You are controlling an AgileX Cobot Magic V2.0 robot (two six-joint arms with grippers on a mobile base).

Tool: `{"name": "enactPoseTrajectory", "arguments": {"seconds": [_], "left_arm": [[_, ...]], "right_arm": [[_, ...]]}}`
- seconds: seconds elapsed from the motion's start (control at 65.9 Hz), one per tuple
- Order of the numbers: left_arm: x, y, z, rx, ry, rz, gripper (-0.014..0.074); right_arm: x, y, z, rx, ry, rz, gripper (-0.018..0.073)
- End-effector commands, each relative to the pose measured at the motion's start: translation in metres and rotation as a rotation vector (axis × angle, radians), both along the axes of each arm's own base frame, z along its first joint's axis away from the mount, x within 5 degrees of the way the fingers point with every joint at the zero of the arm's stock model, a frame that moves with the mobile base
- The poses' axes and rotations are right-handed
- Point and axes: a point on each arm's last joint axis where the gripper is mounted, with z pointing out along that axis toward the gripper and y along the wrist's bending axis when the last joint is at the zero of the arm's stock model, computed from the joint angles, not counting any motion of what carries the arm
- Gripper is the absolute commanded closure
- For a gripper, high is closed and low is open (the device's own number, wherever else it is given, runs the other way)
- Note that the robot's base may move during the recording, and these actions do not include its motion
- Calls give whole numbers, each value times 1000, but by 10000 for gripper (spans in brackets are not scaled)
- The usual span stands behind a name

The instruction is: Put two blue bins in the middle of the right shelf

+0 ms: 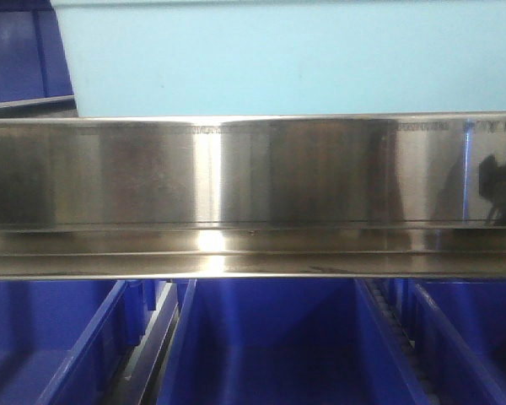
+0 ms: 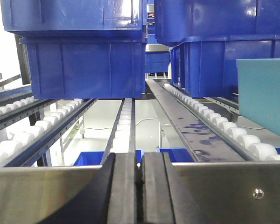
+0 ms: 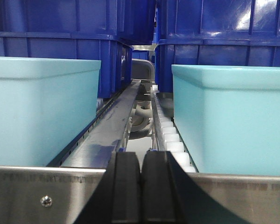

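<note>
Fingers (image 3: 126, 189) of my right gripper (image 3: 141, 184) and my left gripper (image 2: 139, 184): pressed together, holding nothing, at the right shelf's brushed-steel front rail (image 3: 23, 193). One pale-blue rectangular plastic bin (image 3: 42, 112) and a second pale-blue bin (image 3: 233, 121) stand behind it, flanking an open white roller track (image 3: 170, 137); dark-blue plastic crates (image 3: 74, 28) are stacked beyond.

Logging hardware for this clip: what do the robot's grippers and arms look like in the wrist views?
Only the grippers show. The left gripper and right gripper look alike: each has two matte black fingers, flat-faced with rounded tops and widening toward the base. No cables, markings or sleeves are visible, and the arms themselves are out of frame.
</note>
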Motion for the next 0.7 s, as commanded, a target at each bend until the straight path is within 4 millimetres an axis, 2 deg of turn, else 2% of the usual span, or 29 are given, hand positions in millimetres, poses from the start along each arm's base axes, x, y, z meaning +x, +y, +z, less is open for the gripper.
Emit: {"name": "enactPoseTrajectory", "arguments": {"seconds": [0.0,0.364,0.683], "left_arm": [[0,0,3,-6,-23,3,707],[0,0,3,-6,-23,3,707],[-2,1,15,-30,-156,9,707]], "right_arm": [[0,0,2,-3,-17,-2,721],[0,0,2,-3,-17,-2,721],[0,0,3,-2,-25,-4,721]]}}
